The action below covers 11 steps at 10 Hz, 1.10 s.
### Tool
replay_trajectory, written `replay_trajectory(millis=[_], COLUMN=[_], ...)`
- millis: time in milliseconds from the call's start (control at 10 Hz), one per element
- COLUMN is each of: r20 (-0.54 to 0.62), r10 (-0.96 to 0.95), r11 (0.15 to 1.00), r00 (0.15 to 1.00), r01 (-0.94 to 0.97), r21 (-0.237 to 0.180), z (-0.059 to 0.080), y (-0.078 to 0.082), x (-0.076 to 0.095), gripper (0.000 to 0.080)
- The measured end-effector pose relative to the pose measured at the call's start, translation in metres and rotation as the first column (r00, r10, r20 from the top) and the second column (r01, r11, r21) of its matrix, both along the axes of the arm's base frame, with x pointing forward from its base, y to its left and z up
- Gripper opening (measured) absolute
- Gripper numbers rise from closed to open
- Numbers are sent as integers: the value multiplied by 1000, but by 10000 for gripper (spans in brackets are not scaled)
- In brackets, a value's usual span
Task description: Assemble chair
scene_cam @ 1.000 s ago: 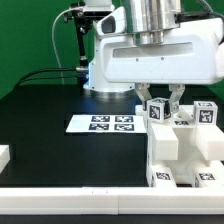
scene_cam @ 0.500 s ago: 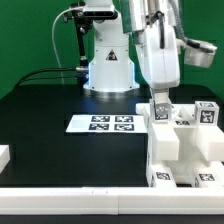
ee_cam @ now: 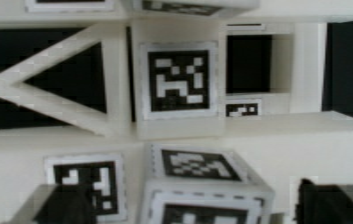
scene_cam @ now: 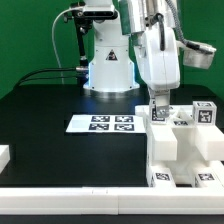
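chair stood on black counter at exterior view's right, white tagged pieces joined | fingers stood open either side of 1 tagged block on chair top, gripping nothing | marker board lay flat beside chair

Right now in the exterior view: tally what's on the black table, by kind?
White blocky plastic chair assembly with square tags: 1
Flat white marker board with printed tags: 1
Separate white block at the exterior view's left edge: 1
Long white rail along the front: 1
Total: 4
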State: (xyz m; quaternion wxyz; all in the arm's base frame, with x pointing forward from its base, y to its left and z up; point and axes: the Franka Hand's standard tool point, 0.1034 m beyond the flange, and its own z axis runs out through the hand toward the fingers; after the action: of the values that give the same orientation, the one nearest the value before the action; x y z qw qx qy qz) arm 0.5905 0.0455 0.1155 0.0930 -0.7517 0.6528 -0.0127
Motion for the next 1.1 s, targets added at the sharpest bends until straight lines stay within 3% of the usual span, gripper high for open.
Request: replay_trajectory(millis=[100,200,500,600,700,800,900,1000,1100], r20=[17,2,20,12,-13,-11,-12,-12,-12], r10=[221,334,476,589,768,813,797,796,773], r11=[975,942,879,806,636,577,600,601,630], r00=[975,942,879,808,641,582,604,605,634], r01=[-221,-334,-474,-587,-764,-809,-793,-792,-770], r21=[-24,-15,-46,-69,-105,-111,-109,-108,-103], z=[2,3,2,1,0,-2,-2,-2,-3], y=[-6,-6,-6,-5,2,2,1,2,2], x=[3,2,3,1,0,-1,-1,-1,-1], gripper=[634,634,648,648,648,648,525,525,331])
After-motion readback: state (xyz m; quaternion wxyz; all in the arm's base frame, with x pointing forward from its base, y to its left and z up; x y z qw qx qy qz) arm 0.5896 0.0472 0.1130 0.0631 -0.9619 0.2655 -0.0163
